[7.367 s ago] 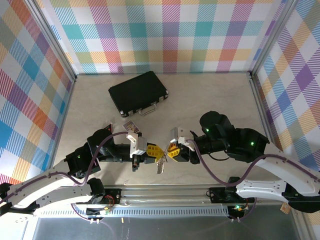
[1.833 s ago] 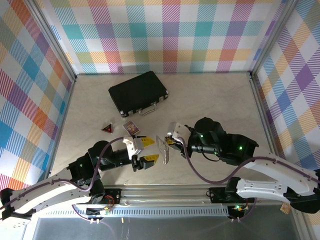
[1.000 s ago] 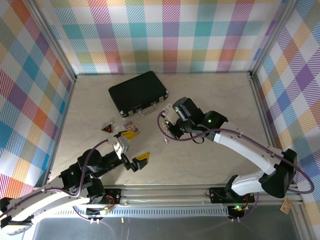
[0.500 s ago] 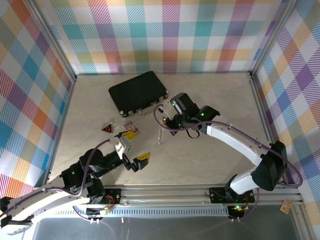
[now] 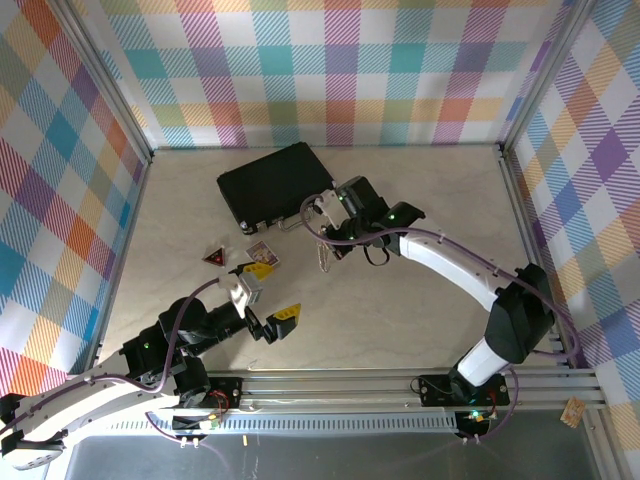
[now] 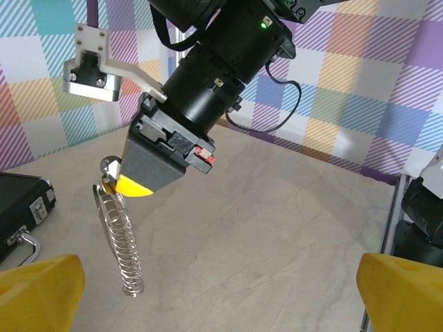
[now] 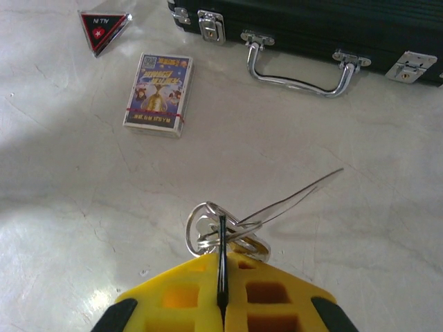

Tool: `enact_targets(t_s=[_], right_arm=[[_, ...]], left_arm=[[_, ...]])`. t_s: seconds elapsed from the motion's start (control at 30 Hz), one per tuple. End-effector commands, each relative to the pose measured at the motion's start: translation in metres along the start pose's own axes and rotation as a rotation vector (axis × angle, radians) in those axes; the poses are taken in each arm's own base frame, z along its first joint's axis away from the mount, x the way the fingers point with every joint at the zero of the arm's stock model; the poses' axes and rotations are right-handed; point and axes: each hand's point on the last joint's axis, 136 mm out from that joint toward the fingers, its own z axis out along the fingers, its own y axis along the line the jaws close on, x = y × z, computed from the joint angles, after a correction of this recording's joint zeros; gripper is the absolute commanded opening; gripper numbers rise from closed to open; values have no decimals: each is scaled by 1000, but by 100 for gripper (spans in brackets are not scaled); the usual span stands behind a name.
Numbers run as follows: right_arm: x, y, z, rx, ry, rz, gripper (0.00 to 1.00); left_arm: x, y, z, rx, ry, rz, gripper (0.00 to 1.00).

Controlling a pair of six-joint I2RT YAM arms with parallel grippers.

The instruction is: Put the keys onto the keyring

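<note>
Fingers (image 7: pixel 180 297) of the right gripper (image 7: pixel 221 261) are yellow and pressed tight together on the keyring (image 7: pixel 220 232). The right wrist view shows the silver loops of the ring poking out from the tips, with a thin bit of it reaching off to the right. Past it on the table (image 7: pixel 360 235) lie a small card box (image 7: pixel 158 93), a red and black triangle (image 7: pixel 104 28) and a black case (image 7: pixel 311 17) with a shiny handle (image 7: pixel 297 84).

The left wrist view looks from the side. There the keyring hangs down from the right gripper like a long springy coil, close over the table. I cannot tell if its end touches. Two yellow fingers of the left gripper (image 6: pixel 221 297) sit at the bottom corners, far apart.

The top view shows both arms. The right gripper is just in front of the black case. The left gripper is nearer the bottom, well apart from the ring.
</note>
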Motion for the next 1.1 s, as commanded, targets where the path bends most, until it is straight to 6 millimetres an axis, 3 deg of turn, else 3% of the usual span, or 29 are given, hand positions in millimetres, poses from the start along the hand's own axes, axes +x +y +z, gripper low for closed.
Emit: enact_targets(t_s=[0.0,0.57,1.07], right_arm=[[-30,1,-4,-28,-88,13,0],[-40,1,38,-91,-76,74,0],[3,7,28,-110,-11,99,0]], left_arm=[[2,1,0,-9,-7,-2,100],[1,6,-4,-31,-12,-2,100],[3,10,-10,-51,-25,-11,100]])
